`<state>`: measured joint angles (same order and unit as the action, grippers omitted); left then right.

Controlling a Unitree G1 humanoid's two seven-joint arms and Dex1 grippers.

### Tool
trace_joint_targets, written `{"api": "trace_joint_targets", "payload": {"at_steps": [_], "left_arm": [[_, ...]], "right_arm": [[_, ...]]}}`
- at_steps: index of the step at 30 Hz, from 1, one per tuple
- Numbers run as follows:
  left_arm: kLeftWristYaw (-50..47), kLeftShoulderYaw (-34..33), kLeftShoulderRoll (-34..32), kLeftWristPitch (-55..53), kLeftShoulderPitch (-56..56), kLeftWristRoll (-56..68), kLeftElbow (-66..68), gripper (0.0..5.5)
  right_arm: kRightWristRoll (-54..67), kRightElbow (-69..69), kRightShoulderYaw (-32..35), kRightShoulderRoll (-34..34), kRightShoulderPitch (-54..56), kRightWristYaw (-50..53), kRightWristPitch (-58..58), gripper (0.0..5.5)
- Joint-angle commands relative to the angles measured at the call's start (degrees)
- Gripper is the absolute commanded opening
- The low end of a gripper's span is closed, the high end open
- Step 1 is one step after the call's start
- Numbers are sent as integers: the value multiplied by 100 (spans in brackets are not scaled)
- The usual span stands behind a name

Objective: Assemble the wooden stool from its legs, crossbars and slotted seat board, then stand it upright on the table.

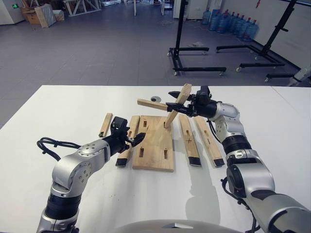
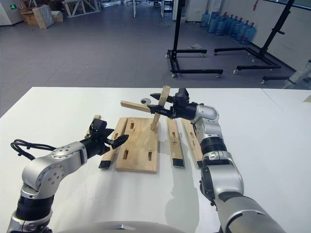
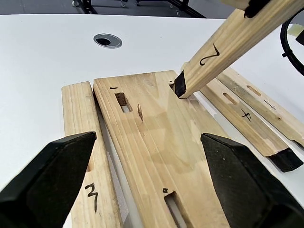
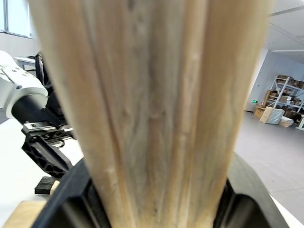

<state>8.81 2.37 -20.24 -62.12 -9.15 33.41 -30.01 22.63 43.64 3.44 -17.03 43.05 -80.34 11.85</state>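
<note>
The seat board [image 1: 154, 156] lies flat in the middle of the white table [image 1: 58, 111], slots facing up. My right gripper [image 1: 178, 105] is clamped on a tilted leg [image 3: 228, 42], whose black-capped lower end rests on the board's far right corner. The cap covers the slot there, so I cannot tell whether it is seated in it. A crossbar [image 1: 148, 104] juts from this leg towards my left. From my right wrist the leg's wood is so close that it hides all but the edges of my own fingers.

My left gripper [image 1: 130, 133] hangs with its fingers spread wide over the board's near left side, partly covering a second leg [image 3: 80, 123] lying just beside it. Two more legs [image 1: 188, 141] lie flat to the board's right, and a short loose bar [image 1: 105, 124] lies at the far left.

Pen marks are readable: "2" on the held leg, "3" on the left one, and something like a "4" or a cross on the nearer right one.
</note>
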Motion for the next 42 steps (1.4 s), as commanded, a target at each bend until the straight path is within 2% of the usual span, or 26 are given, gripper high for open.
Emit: {"api": "trace_joint_targets", "payload": {"at_steps": [1,6,11,20,29,35,39,40,42], "left_arm": [[49,48,50,-45,-108,-82,52,404],[52,67,103,-30,-87,-130,40,404],[71,63,134,-31,-65,-161,29,404],[54,119,271,-16,-14,-245,12,404],[88,88,320,-21,-39,-315,30,404],[86,108,352,-19,-55,-329,33,404],[75,132,395,27,-18,-354,48,404],[65,152,418,42,-7,-364,49,404],[52,182,456,67,10,-381,52,404]], "right_arm": [[-121,-357,-201,-258,-382,-66,-689,206],[-246,-263,-286,-487,-500,89,-1116,206],[-290,17,-332,-436,-583,370,-1428,206],[-90,416,-358,-220,45,767,-2962,206],[-779,331,-872,-333,-248,1187,-1845,206],[-678,256,-1015,-272,-393,1269,-1952,206],[-361,201,-818,-239,-360,1146,-2215,206],[-304,218,-753,-222,-346,1167,-2237,248],[-244,248,-609,-181,-318,1230,-2232,278]]}}
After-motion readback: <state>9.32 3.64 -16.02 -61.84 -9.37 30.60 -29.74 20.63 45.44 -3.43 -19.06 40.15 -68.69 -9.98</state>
